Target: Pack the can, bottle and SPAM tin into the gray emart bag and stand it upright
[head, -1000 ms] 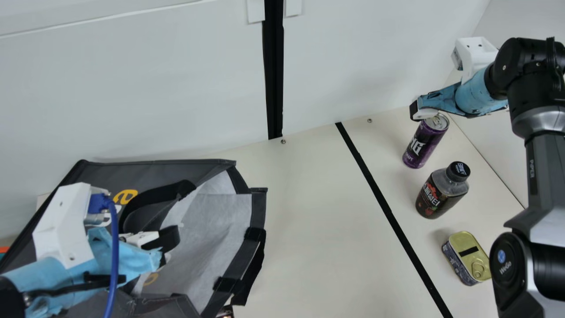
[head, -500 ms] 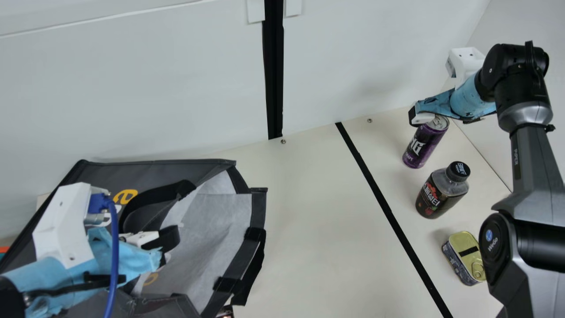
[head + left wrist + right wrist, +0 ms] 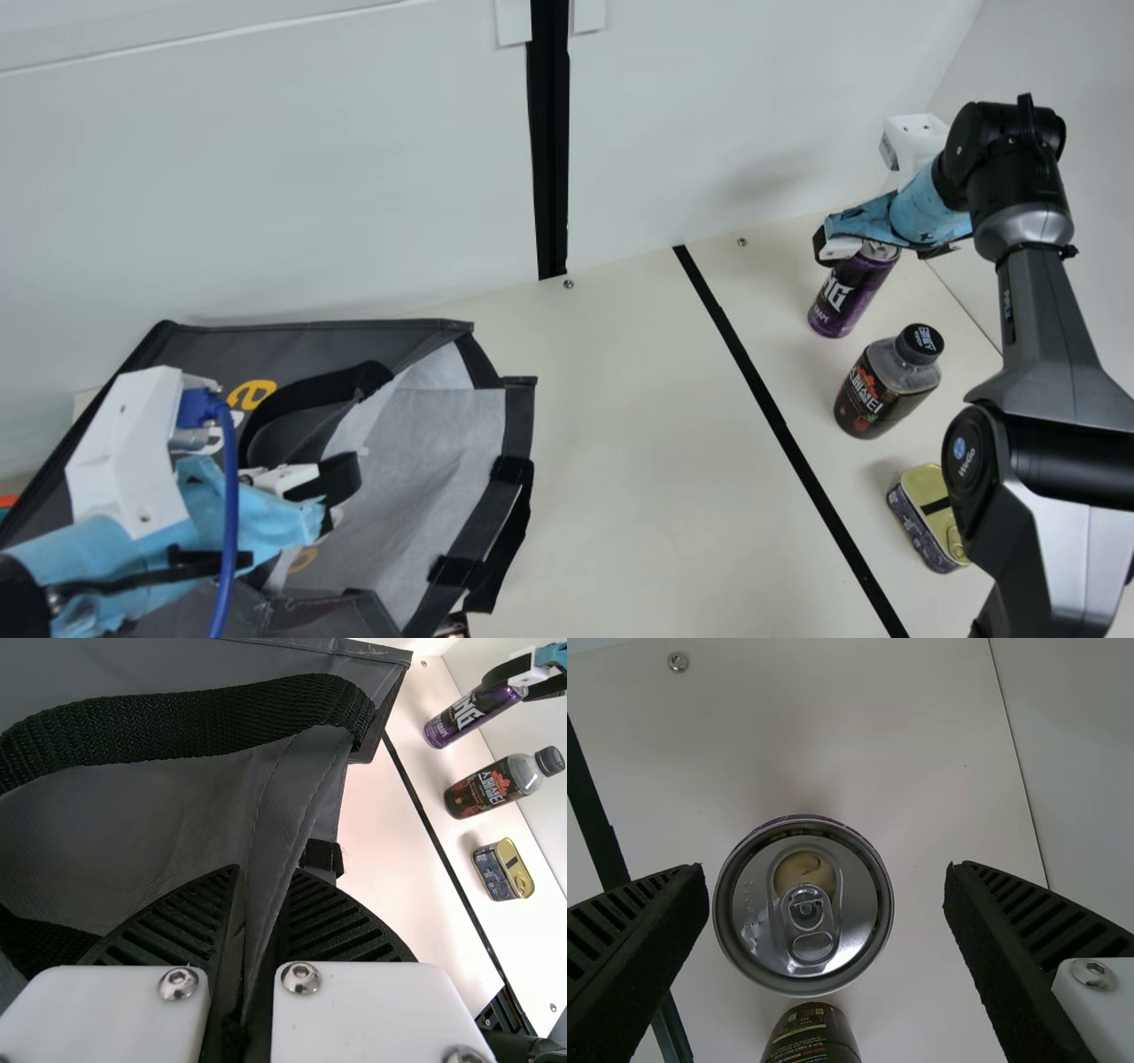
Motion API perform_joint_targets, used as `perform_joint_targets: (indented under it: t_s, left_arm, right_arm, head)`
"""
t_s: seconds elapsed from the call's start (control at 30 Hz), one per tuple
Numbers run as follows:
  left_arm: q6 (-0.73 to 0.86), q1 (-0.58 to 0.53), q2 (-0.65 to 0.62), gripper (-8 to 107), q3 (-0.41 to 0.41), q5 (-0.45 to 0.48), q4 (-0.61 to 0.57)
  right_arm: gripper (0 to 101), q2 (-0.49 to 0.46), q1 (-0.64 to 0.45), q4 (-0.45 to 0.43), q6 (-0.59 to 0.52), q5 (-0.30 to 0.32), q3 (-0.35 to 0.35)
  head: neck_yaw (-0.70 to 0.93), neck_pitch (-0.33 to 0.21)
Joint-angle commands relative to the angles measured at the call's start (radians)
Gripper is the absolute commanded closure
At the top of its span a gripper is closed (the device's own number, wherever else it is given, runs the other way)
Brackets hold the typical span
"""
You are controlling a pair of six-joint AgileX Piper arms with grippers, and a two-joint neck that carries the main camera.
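Yeah, the right arm (image 3: 1050, 328) hid some of the SPAM tin (image 3: 919, 532) near the table's (image 3: 638, 443) right edge, and main view clipped the bag (image 3: 310, 341).

Robot lab or test cell. Cues: gray-and-black jointed robot arm (image 3: 1036, 310), angular white plastic bracket (image 3: 124, 452) on the other arm's light-blue wrapping (image 3: 97, 554), thin blue cable (image 3: 232, 505), flat cream table (image 3: 638, 425) with straight black line (image 3: 759, 390), plain white wall panels (image 3: 266, 177), vertical black strip (image 3: 548, 159) between.

White wall panels (image 3: 266, 195) flank a black strip (image 3: 550, 159) behind the table (image 3: 638, 461).
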Motion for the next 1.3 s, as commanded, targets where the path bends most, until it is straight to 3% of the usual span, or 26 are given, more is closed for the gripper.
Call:
perform_joint_targets:
  t_s: [0.0, 0.17, 0.63, 1.27]
  left_arm:
    - [0.0, 0.0, 0.0, 107, 0.0, 0.0, 0.0]
    - [0.0, 0.0, 0.0, 107, 0.0, 0.0, 0.0]
    - [0.0, 0.0, 0.0, 107, 0.0, 0.0, 0.0]
    - [0.0, 0.0, 0.0, 107, 0.0, 0.0, 0.0]
  right_arm:
    - [6, 0.009, 0.001, -0.002, 0.0, 0.002, -0.005]
    - [6, 0.035, 0.002, 0.002, -0.003, 0.002, -0.023]
    - [100, 0.077, 0.004, 0.014, -0.031, 0.002, -0.073]
    - [101, 0.049, 0.015, 0.044, -0.121, 0.002, -0.124]
  head:
    - [-0.002, -0.023]
    - [-0.002, -0.023]
    - [-0.002, -0.023]
    - [-0.002, -0.023]
